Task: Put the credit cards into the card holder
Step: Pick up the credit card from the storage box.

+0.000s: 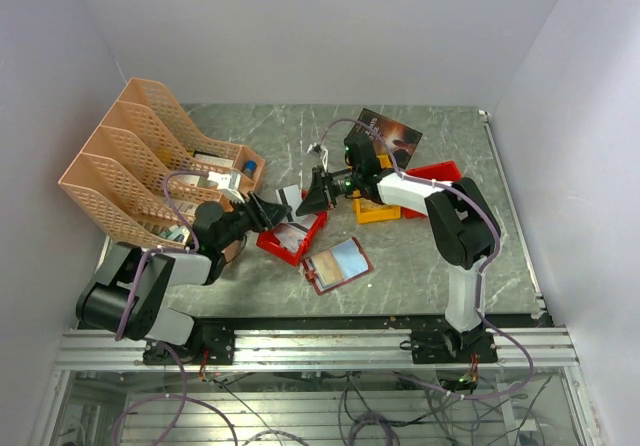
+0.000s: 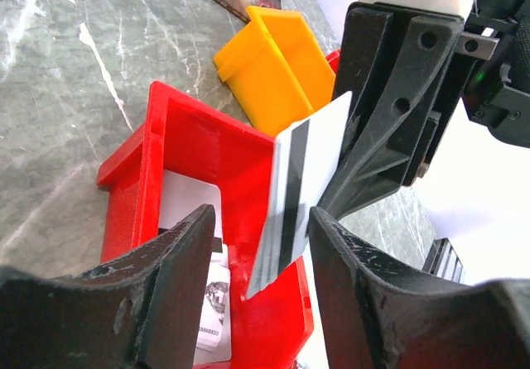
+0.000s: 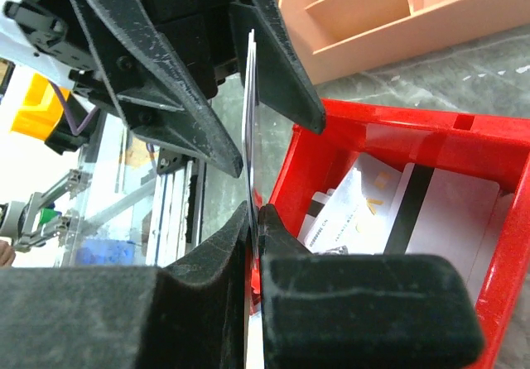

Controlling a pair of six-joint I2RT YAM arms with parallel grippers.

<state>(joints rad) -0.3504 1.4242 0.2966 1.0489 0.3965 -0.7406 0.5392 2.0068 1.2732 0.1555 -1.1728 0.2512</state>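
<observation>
Marble (image 1: 420,256): three bins (image 1: 292,238) (image 1: 375,210) (image 1: 437,175), one pinched card (image 2: 302,195)

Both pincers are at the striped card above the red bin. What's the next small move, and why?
Probably draw the left pincer back from the striped card. The right pincer pinches its far edge, while the left fingers stand apart on either side of it, not clamped, so the handover looks all but done.
</observation>
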